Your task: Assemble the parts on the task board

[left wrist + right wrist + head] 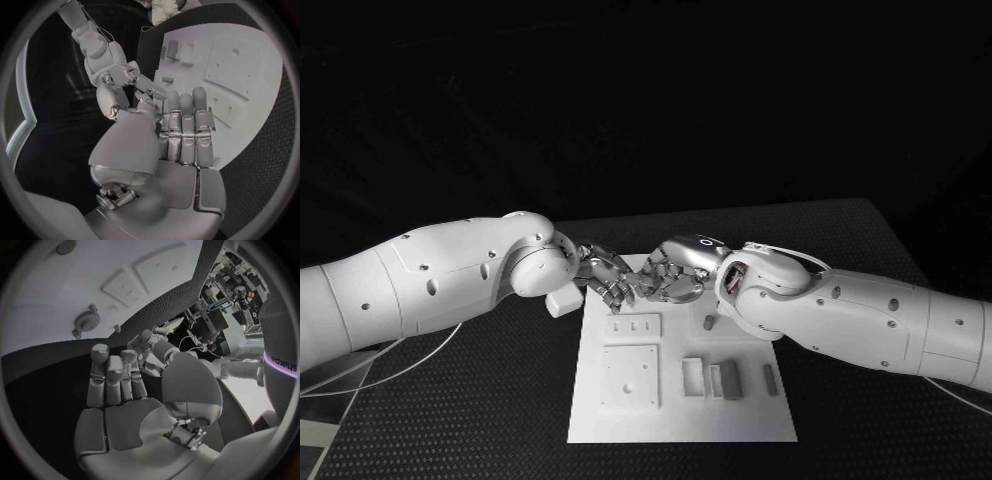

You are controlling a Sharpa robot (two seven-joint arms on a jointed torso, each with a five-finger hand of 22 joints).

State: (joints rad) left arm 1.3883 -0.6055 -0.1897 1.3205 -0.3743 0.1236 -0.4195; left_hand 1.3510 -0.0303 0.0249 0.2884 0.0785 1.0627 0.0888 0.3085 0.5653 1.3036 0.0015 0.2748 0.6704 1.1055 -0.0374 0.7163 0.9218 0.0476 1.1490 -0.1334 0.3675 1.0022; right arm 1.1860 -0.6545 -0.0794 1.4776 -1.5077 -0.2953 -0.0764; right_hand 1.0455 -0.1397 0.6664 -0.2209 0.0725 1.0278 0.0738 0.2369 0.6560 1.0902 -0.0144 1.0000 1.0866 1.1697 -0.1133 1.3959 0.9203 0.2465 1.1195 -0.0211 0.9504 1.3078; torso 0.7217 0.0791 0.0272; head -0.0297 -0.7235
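Observation:
The white task board (682,420) lies mid-table, also seen in the left wrist view (262,115) and the right wrist view (56,285). Grey parts (728,380) stand in a row near its right side, and a small grey piece (710,322) lies farther back. My left hand (600,275) and right hand (681,276) meet fingertip to fingertip above the board's far end. In the left wrist view my left hand (181,130) has straight fingers and a bare palm, with the right hand (115,82) touching near its thumb. My right hand (115,385) also shows straight fingers. I see no part between them.
Two raised white plates sit on the board's left half, a small slotted one (632,326) and a larger square one (629,376). A round knob-like part (86,321) stands on the board in the right wrist view. Black table (862,250) surrounds the board.

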